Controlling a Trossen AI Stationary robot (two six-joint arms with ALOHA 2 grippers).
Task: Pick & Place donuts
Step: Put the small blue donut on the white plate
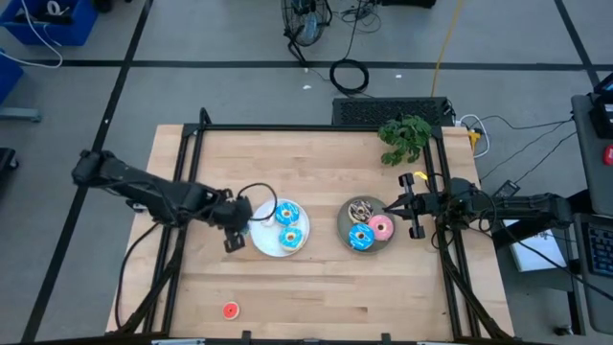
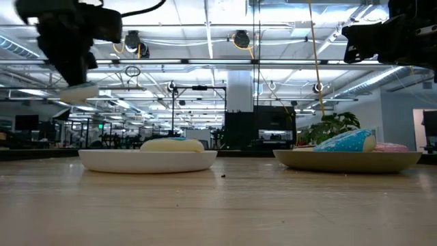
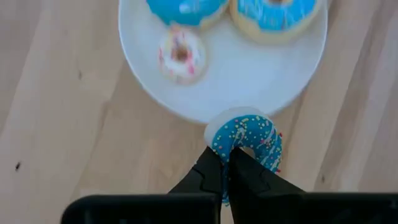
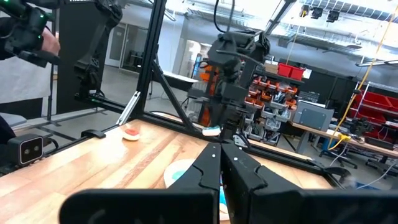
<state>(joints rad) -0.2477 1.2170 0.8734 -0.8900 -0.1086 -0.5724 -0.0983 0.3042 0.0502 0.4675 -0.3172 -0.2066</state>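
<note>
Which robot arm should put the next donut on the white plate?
The left one, probably. Its tool is shut on a blue sprinkled donut right at the white plate's edge. The right tool waits shut beside the grey plate, holding nothing.

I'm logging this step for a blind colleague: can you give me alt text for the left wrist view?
The left tool, fingers shut, holds a blue sprinkled donut above the wooden table, at the edge of a white plate. The plate carries two blue donuts and a tiny white sprinkled donut.
</note>
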